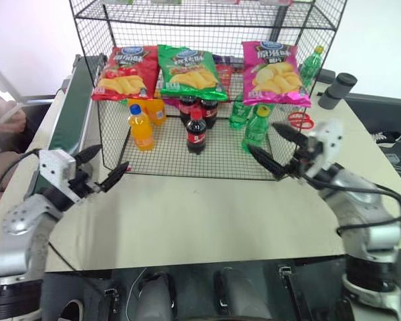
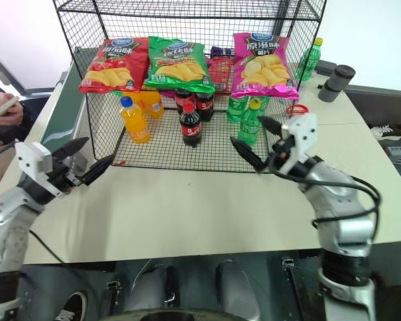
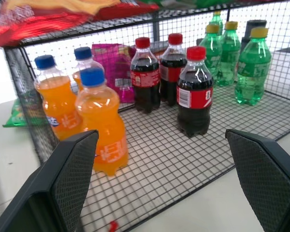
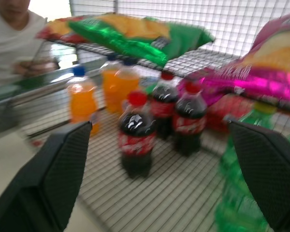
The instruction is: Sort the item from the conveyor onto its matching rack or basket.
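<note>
The item, a green soda bottle, stands on the lower shelf by my right gripper; a shiny green crisp bag (image 1: 187,70) lies on a middle tier of the rack (image 1: 207,27), between a red bag and a pink bag; it also hangs over the shelf edge in the right wrist view (image 4: 135,34). The dark green conveyor (image 1: 73,107) runs along the rack's left side. My left gripper (image 1: 105,166) is open and empty over the table, in front of the rack's lower left corner. My right gripper (image 1: 262,137) is open and empty too, just in front of the lower shelf by the green bottles.
Orange soda bottles (image 1: 140,127), cola bottles (image 1: 196,132) and green bottles (image 1: 255,127) stand on the rack's lower shelf. A red bag (image 1: 125,72) and a pink bag (image 1: 274,72) flank the green one. A person's hand (image 2: 7,110) is beside the conveyor. A black cylinder (image 1: 337,90) stands back right.
</note>
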